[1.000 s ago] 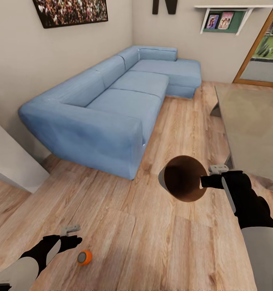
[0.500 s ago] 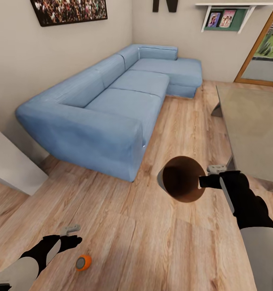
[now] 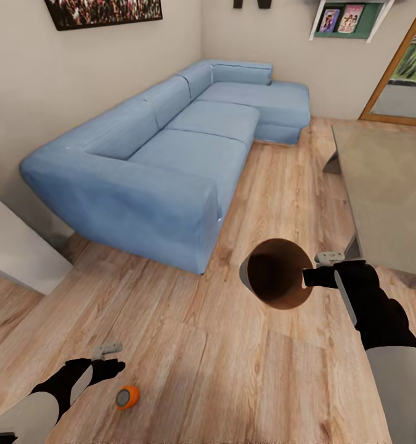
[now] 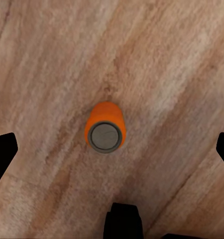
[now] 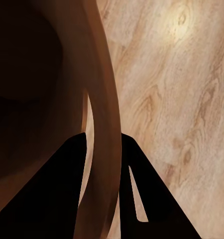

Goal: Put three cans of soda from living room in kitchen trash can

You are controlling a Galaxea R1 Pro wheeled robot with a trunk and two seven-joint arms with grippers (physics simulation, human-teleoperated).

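While my right pincer (image 3: 307, 277) grips the rim of the pale grey, brown-lined round bin (image 3: 275, 272), the pick-up is pending.
The small orange cylindrical soda can (image 4: 106, 128) lies on the light wood-plank floor (image 3: 232, 370) directly beneath my spread left pincer (image 3: 112, 359); judged next: descend, clamp.

Orange soda can (image 3: 127, 397), coppery-brown bin interior (image 3: 278, 273), blue sofa (image 3: 171, 148)
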